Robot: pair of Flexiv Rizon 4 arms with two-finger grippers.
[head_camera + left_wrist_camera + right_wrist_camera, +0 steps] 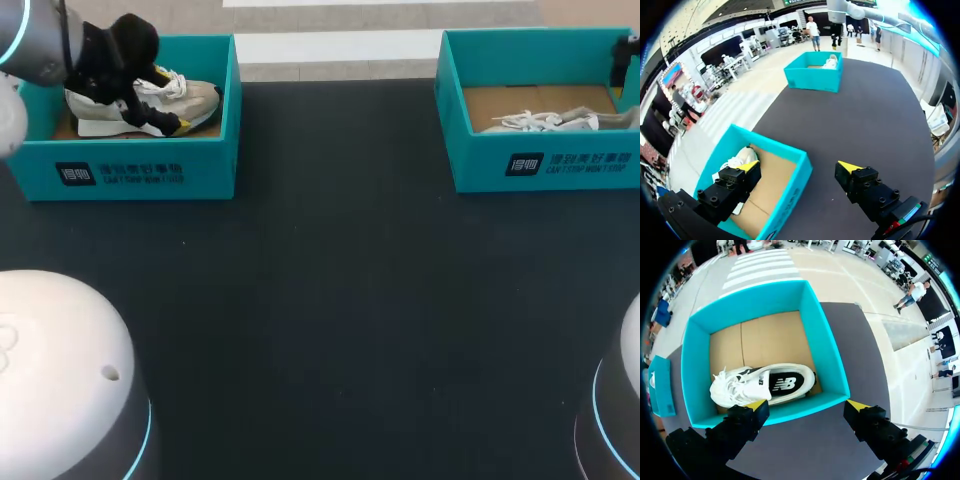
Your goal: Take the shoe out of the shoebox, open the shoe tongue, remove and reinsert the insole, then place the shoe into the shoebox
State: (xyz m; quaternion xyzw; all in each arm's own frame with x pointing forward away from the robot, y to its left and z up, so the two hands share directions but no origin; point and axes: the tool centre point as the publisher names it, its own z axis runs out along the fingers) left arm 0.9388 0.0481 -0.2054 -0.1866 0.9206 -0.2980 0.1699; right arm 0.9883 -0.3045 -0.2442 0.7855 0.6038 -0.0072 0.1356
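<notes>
Closest to the lens in the left wrist view, the left jaws were seen spread wide and clamped on nothing. One finger [732,185] hung over the inside of the left box [792,195], just beside the shoe [737,159] lying in it. The other finger appeared over the counter [865,100], outside that box's wall.

Trouble could be expected if the jaws were lowered as they stood. The wall might be caught between the fingers, and the left box could be dragged or tipped. If only the laces were pinched, the shoe could slip out. Its heel could also snag on the rim if it were lifted at a slant.

Well apart from the left box, across the counter, the right box [540,165] was seen with a second shoe [545,122] inside. The right jaws were held apart and empty above its near wall.

A broad stretch of bare counter lay between the left box and the right box, judged ample for working on the shoe. Less room was left behind the left box, which stood near the counter's far edge.
</notes>
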